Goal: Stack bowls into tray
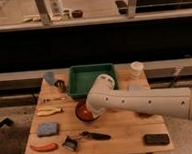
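Centrally, orange-red bowl [82, 111] under end effector [94, 113], grip state unclear, green tray [92, 78] just behind, empty

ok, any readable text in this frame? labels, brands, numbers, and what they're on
None readable.
White cup: no print can be made out.
Green tray: plain, no label seen.
Black flat object at the table's front right: no marking legible.
Items on the back shelf: too blurred to read.
Orange-red bowl: plain.
The gripper sits at that bowl, hidden by the arm; no marking shows on the arm.
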Tool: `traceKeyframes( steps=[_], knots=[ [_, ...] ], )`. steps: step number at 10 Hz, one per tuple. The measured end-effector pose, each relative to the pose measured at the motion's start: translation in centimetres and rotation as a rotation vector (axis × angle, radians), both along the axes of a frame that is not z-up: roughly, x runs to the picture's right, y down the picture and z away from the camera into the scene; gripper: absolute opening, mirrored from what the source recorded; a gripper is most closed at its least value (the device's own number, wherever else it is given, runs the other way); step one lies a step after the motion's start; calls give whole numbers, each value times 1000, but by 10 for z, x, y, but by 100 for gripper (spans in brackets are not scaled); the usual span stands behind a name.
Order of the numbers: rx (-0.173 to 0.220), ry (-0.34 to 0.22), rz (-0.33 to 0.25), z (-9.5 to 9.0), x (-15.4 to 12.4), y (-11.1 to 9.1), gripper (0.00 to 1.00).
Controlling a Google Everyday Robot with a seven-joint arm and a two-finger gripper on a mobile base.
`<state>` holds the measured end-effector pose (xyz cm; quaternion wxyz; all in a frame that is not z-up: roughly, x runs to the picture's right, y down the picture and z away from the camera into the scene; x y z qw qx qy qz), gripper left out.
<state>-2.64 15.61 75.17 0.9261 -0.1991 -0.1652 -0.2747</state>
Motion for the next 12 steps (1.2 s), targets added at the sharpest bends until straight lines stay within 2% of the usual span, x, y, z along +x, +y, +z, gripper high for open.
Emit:
traceKeyframes(
  steps=[5,9,12],
  knots=[
    [-8,6,6,2,-3,1,80],
    [-55,-11,13,6,2,8,80],
    [-62,-22,34,17,15,15,80]
  ],
)
